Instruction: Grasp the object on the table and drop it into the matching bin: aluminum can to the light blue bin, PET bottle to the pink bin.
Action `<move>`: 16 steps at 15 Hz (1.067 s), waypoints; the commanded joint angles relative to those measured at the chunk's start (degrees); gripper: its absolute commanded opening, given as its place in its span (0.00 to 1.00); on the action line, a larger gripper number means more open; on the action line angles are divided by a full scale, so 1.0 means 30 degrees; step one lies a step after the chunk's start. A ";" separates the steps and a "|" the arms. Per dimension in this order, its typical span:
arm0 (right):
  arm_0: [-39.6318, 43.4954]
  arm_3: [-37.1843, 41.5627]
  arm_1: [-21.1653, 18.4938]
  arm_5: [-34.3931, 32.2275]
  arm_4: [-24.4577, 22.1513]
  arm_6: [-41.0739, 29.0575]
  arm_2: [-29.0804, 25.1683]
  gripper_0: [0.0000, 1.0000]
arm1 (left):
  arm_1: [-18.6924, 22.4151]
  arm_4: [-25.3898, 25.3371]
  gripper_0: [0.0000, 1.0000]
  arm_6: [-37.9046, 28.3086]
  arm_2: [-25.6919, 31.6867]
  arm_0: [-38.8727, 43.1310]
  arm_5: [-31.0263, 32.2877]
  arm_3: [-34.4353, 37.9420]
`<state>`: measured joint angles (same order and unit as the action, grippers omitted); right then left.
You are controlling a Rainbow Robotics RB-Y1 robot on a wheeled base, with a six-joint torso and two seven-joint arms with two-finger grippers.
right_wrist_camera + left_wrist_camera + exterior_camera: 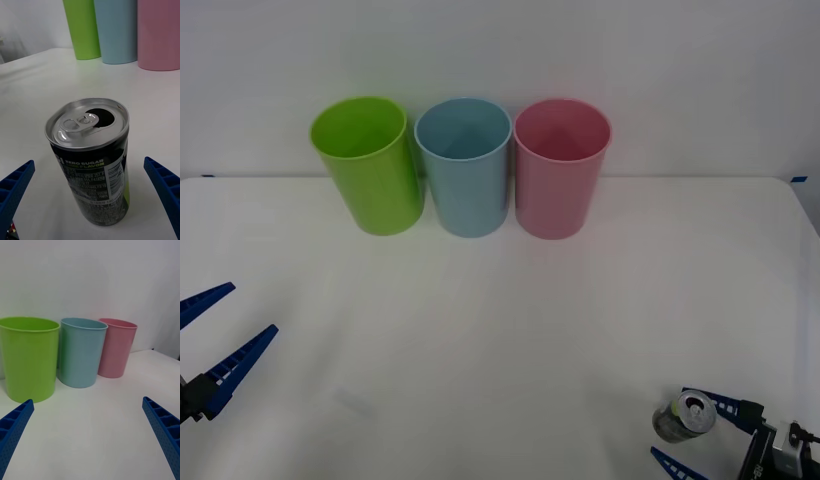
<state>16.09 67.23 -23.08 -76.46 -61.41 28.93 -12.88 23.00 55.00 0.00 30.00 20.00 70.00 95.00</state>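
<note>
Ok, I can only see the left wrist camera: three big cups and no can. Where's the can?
Observer: The small silver-grey metal drink can stands upright on the wide white tabletop, close to the robot on its right side, far from the cups.
Operator: Is a hand holding it?
Observer: Not yet. The right hand is open, with one blue finger on each side of the can, and neither touches it.
Operator: Is the can opened?
Observer: Yes. The right wrist view shows a dark open hole beside the pull tab on its shiny top.
</note>
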 commanded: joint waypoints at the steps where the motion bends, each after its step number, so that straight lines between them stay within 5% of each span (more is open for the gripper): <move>1: -0.0148 0.0003 0.0253 0.0438 0.0019 0.0172 0.0220 1.00 | 0.0000 0.0000 1.00 0.0000 0.0000 0.0000 0.0000 0.0000; 15: -0.0412 0.0003 0.0693 0.0789 0.0224 0.0611 0.0542 0.99 | 0.0000 0.0000 1.00 0.0000 0.0000 0.0000 0.0000 0.0000; 16: -0.0412 0.0003 0.0693 0.0789 0.0371 0.0641 0.0542 0.03 | 0.0000 0.0000 1.00 0.0000 0.0000 0.0000 0.0000 0.0000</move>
<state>14.85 67.22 -21.01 -74.09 -60.62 30.77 -11.25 23.00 55.00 0.00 30.00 20.00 70.00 95.00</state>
